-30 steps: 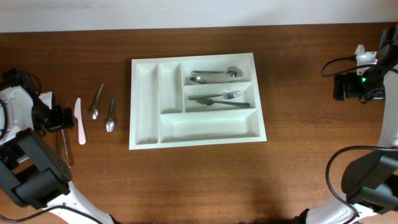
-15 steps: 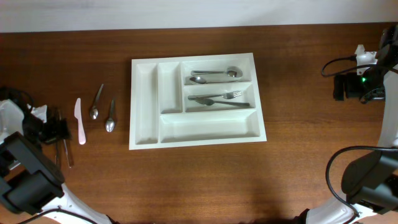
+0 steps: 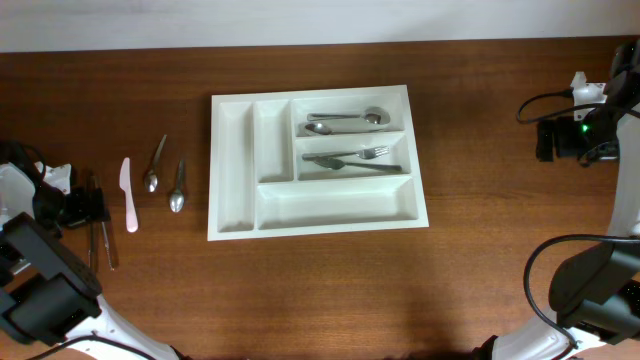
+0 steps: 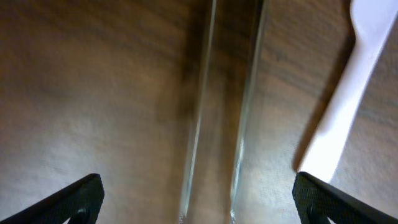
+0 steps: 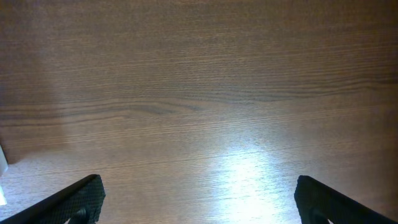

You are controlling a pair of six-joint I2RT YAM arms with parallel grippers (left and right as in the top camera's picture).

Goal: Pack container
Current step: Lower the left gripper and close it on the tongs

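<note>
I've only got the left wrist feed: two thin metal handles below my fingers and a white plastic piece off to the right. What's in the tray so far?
Observer: The container has two spoons in its top long compartment, and a fork and a second metal piece in the middle one. Its other three compartments are empty.
Operator: Anything loose that I can't see?
Observer: Two loose spoons lie between the white plastic knife and the container.
Operator: And the right arm?
Observer: The right gripper hangs at the far right of the table, fingers open, over bare wood.
</note>
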